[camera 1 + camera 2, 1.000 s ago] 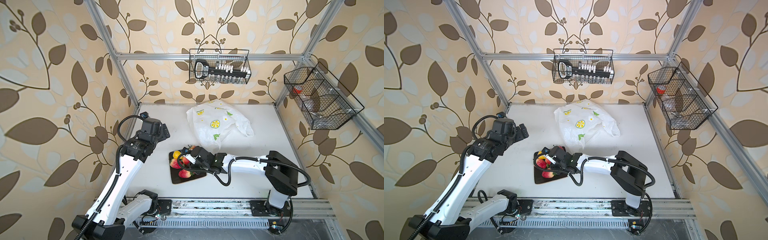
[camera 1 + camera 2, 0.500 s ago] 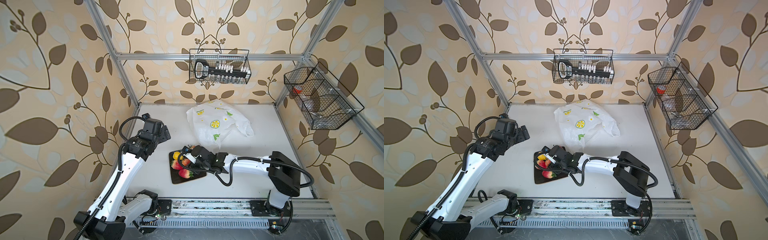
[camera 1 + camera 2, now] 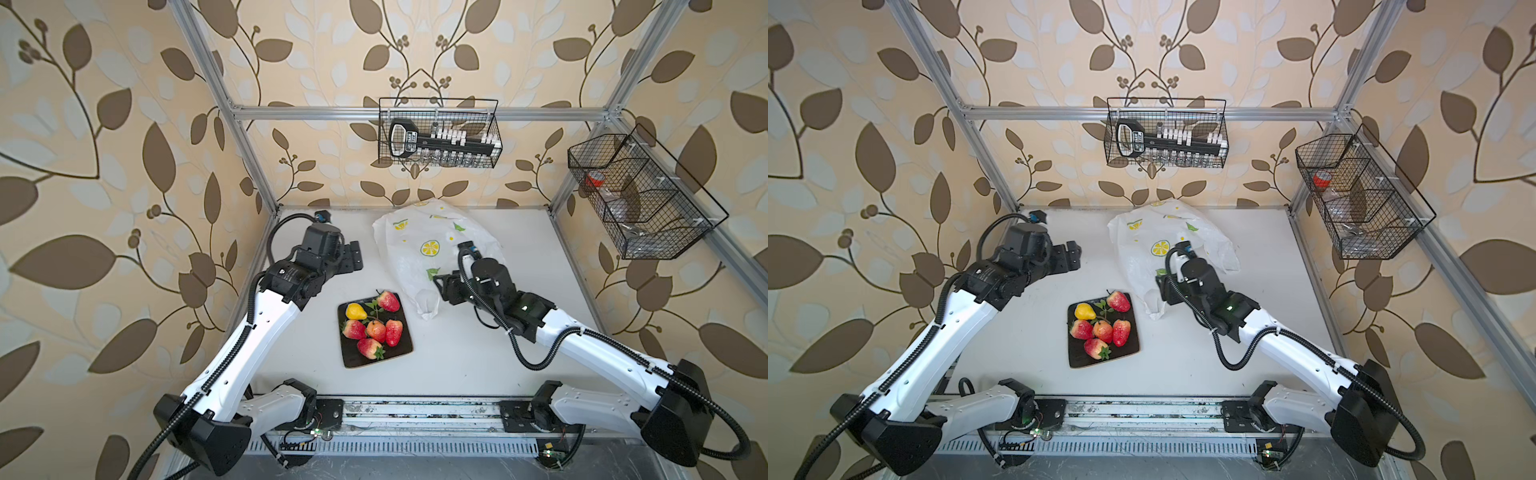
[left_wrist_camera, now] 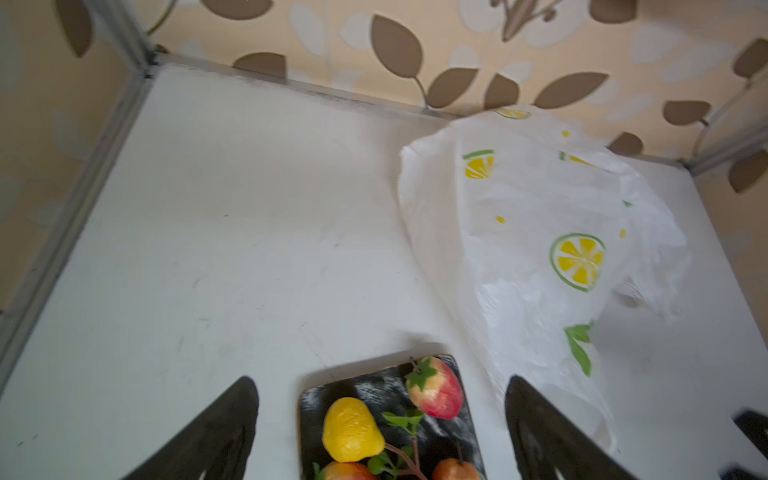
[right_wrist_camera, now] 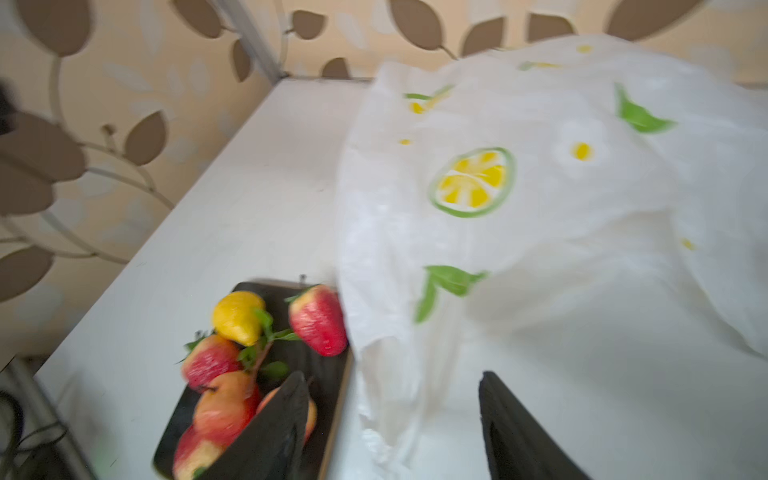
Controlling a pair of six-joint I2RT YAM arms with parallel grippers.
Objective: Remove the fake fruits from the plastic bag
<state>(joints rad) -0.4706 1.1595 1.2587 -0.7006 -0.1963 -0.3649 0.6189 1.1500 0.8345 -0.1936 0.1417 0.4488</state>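
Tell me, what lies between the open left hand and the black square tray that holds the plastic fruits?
Nothing. In both top views, only bare white tabletop separates the left hand from the black square tray.

White table [image 3: 457, 353], black tray [image 3: 355, 358] near front, plastic bag [image 3: 415, 257] behind it

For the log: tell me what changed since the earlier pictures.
The right gripper pulled back off the black tray to the right and now stands open and empty by the near end of the plastic bag. The fake fruits lie on the tray as before; the bag has not shifted. The left gripper stayed open at the left.
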